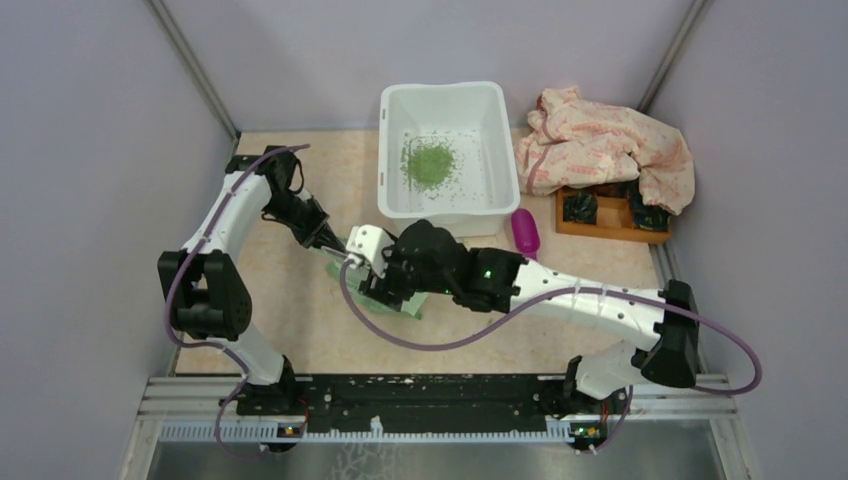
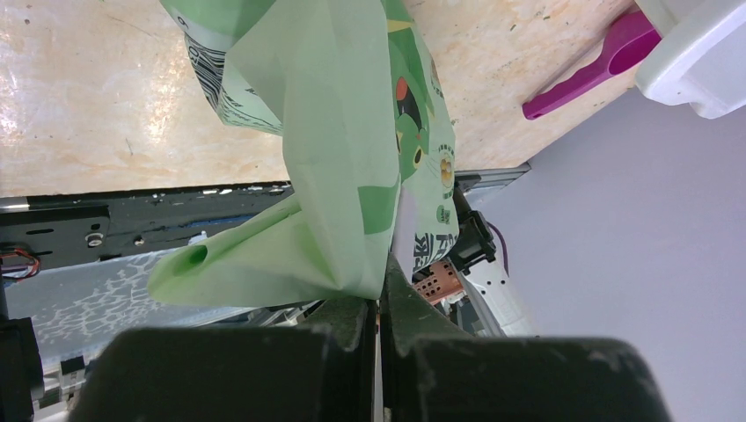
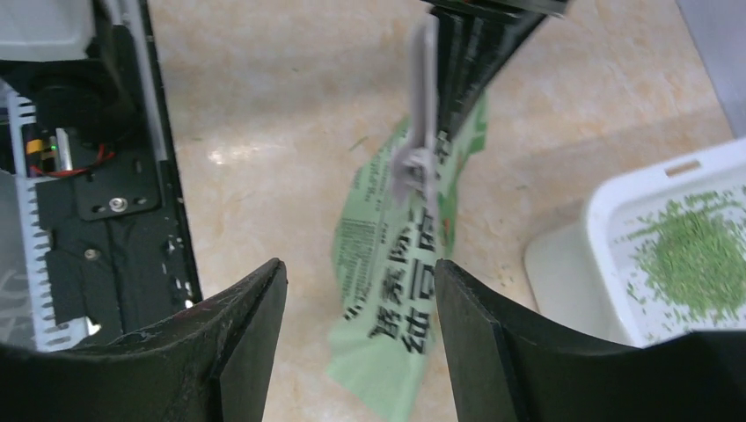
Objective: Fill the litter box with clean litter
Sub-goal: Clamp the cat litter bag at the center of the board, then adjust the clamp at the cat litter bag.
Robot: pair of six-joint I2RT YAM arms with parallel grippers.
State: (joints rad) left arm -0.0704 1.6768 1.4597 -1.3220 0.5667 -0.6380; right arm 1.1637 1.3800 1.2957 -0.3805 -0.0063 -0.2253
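- i take the litter box [image 1: 440, 105] as my reference: it stands upright and open at the far side of the table [image 1: 290, 300].
- the clean litter [image 1: 429, 163] is a loose green pile on the floor of the litter box, a little left of its middle. stray granules are scattered around it, all inside the box.
- my left gripper [image 2: 380, 308] hangs just off the near-left corner of the litter box. its jaws are pressed together on a fold of the green-and-white printed bag [image 2: 352, 132].
- the bag hangs crumpled from that pinch, in front of the near wall of the litter box and outside it. i cannot tell whether its lower end rests on the table.
- my right gripper [image 3: 361, 272] is in front of the litter box's near wall, nearer to me than the left one. its jaws stand apart. the bag shows in the gap between them, and from the wrist view neither finger touches it.
- the magenta scoop [image 1: 525, 232] lies on the table just off the near-right corner of the litter box.
- a patterned cloth [image 1: 610, 145] lies bunched to the right of the litter box. it is draped over part of a wooden tray [image 1: 600, 228] that sits right of the box's near-right corner.
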